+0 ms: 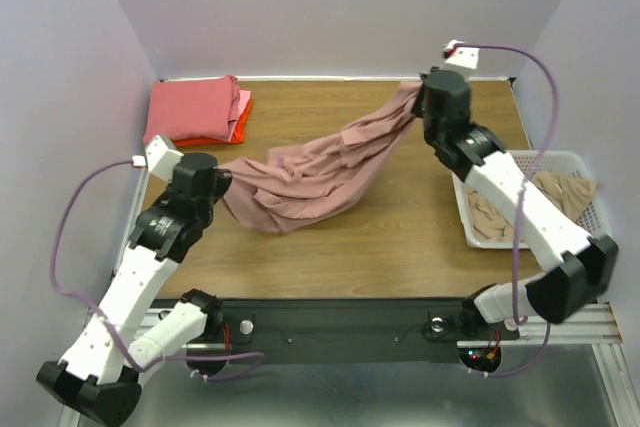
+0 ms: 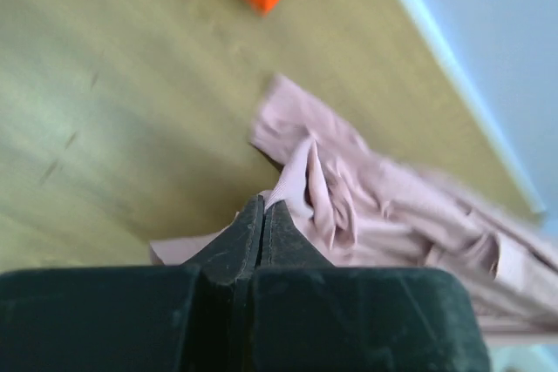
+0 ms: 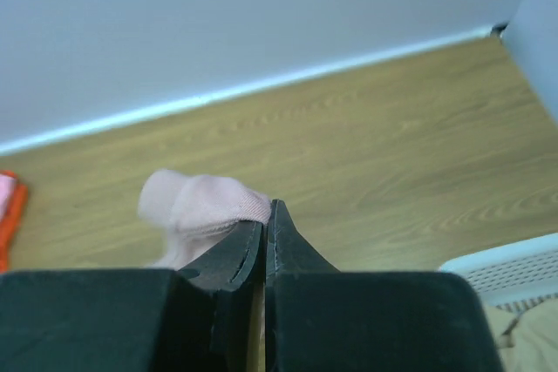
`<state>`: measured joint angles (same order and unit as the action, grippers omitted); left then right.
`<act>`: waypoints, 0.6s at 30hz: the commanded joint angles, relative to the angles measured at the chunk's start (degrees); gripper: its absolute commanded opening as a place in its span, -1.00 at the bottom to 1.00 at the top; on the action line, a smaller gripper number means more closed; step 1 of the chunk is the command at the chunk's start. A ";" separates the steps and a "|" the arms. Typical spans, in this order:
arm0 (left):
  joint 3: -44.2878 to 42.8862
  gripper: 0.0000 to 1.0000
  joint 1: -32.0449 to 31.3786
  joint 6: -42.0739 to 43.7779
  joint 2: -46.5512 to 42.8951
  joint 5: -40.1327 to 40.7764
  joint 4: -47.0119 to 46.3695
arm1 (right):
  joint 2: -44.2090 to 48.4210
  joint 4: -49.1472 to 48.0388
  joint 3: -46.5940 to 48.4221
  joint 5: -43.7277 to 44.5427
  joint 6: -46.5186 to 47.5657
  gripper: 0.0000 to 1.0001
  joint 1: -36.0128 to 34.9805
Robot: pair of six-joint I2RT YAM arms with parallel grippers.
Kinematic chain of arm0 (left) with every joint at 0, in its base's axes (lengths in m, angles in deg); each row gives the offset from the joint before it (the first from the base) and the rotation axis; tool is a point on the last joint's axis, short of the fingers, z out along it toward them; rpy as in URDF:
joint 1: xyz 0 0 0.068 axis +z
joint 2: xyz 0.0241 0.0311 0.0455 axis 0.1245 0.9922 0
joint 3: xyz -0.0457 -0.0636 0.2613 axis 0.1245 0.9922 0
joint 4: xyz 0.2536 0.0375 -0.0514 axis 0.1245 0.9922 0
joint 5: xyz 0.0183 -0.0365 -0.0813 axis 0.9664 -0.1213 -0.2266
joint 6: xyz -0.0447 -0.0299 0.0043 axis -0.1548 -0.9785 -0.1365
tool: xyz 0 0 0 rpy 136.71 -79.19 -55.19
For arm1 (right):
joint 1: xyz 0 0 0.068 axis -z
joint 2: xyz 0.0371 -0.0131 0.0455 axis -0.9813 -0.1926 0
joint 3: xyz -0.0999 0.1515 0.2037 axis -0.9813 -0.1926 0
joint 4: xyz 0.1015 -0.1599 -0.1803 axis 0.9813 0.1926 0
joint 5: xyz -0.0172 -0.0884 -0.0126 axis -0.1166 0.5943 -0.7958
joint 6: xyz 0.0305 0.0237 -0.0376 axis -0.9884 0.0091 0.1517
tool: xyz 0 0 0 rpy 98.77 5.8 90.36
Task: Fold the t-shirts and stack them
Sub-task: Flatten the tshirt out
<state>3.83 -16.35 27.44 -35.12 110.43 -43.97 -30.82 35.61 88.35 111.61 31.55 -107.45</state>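
A dusty pink t-shirt hangs stretched and sagging between my two grippers over the middle of the wooden table. My left gripper is shut on its near-left end; in the left wrist view the jaws pinch a thin fold of the shirt. My right gripper is shut on its far-right end, lifted near the back wall; the right wrist view shows a bunch of pink cloth in the closed gripper. A folded stack with a coral-red shirt on top lies at the back left, over pink and orange ones.
A white mesh basket at the right edge holds a tan shirt. The right arm passes over the basket. Walls close the back and both sides of the table.
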 commanded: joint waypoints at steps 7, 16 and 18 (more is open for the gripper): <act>-23.33 -1.00 0.22 4.86 -7.98 15.09 7.68 | 17.15 -1.72 7.20 8.96 9.00 -0.99 -1.41; -26.15 -1.00 0.22 3.54 -9.57 18.35 7.51 | 25.16 -1.63 5.79 12.30 11.90 -0.99 -1.50; -27.29 -1.00 0.22 2.31 -8.77 20.19 9.01 | 25.24 -1.63 5.79 12.66 11.72 -0.99 -1.41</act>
<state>-20.92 -16.38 30.96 -46.38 125.01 -37.04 -5.62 35.76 93.59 121.10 41.53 -108.98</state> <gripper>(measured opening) 0.030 0.044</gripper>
